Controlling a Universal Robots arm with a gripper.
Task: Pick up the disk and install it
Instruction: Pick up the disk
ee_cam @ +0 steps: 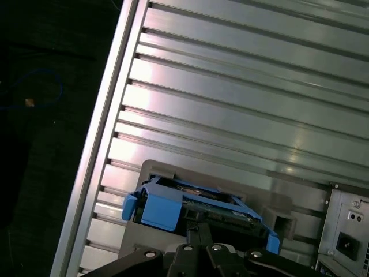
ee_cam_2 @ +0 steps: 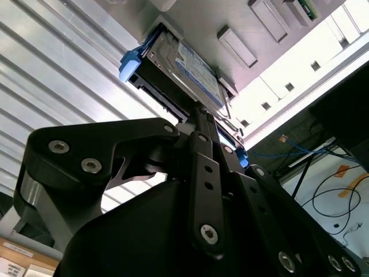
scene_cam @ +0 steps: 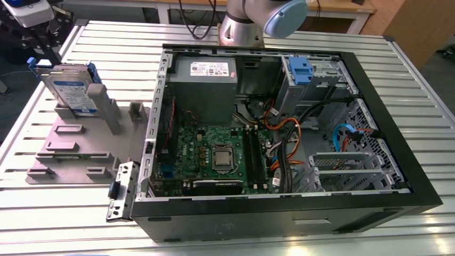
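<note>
Silver arm (scene_cam: 245, 26) column stands at 12 o'clock of exterior view, grey-blue joint cap (scene_cam: 286, 15) on its 3 o'clock side, upper links cut by frame edge. Pale grey wrist housing (scene_cam: 30, 10) sits in 11 o'clock corner of same view, well apart from column. Black gripper (scene_cam: 44, 50) hangs under housing, pointing toward 6 o'clock. Second wrist view: gripper (ee_cam_2: 199, 112) seen from behind, black linkage bars (ee_cam_2: 204, 173) converging forward, silver screw heads (ee_cam_2: 209, 233) along them. First wrist view: gripper (ee_cam: 199, 229), same bars narrowing together.

Shiny metal table (ee_cam: 248, 98), plastic-framed disk (scene_cam: 70, 93)
</note>
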